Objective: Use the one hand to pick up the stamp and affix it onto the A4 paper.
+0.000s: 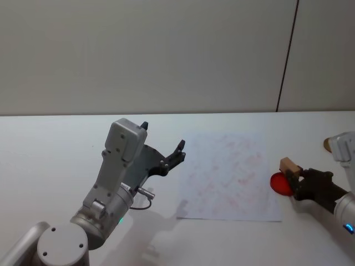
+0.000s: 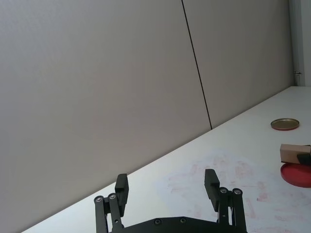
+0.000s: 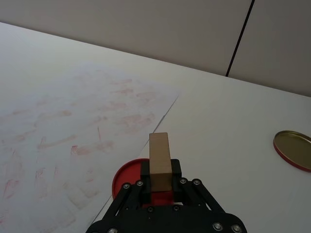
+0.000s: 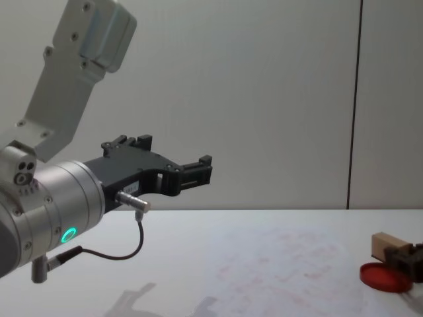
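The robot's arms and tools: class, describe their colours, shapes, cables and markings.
The left arm has rounded silver-grey segments, a boxy pale-grey housing, a glowing green ring and a thin black cable from a metal plug. The left tool and the right tool are matt black, with bolted linkage fingers.

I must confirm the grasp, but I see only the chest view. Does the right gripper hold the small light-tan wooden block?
Observer: Yes; the right wrist view shows the right gripper shut on the small light-tan wooden block.
Operator: Is it over the paper?
Observer: No; the head view shows it at the flat red round disc, right of the large white stamp-marked paper sheet.
Operator: The left gripper?
Observer: Open, per its wrist view.
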